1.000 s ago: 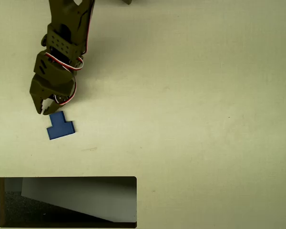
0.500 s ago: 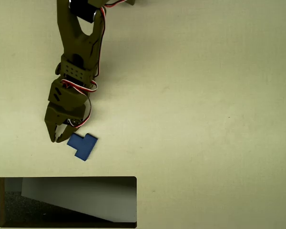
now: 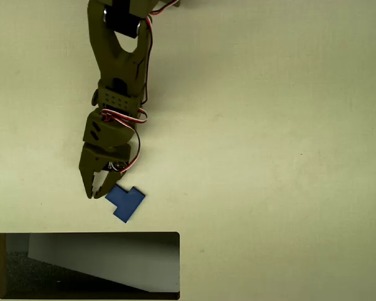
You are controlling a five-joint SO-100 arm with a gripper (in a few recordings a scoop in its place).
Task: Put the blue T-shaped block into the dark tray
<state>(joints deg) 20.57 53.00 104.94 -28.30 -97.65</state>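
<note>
Olive two-finger gripper (image 3: 95, 193), jaws nearly closed and empty, touches the flat bright-blue T-shaped block (image 3: 126, 201) just above the black-rimmed dark tray (image 3: 88, 236).

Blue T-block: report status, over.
Gripper fingers nearly shut, tips against the blue T-shaped block, not gripping it. Block flat on table, just short of the dark tray. Nothing between them.

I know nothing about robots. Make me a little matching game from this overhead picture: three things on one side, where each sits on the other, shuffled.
Things:
1. blue T-shaped block
2. dark tray
3. olive arm

Places in the overhead view:
A. along the bottom edge, at the left
B. reaching down from the top edge
C. on the table between the other two, at the tips of the fingers

Pairs: 1-C, 2-A, 3-B
</note>
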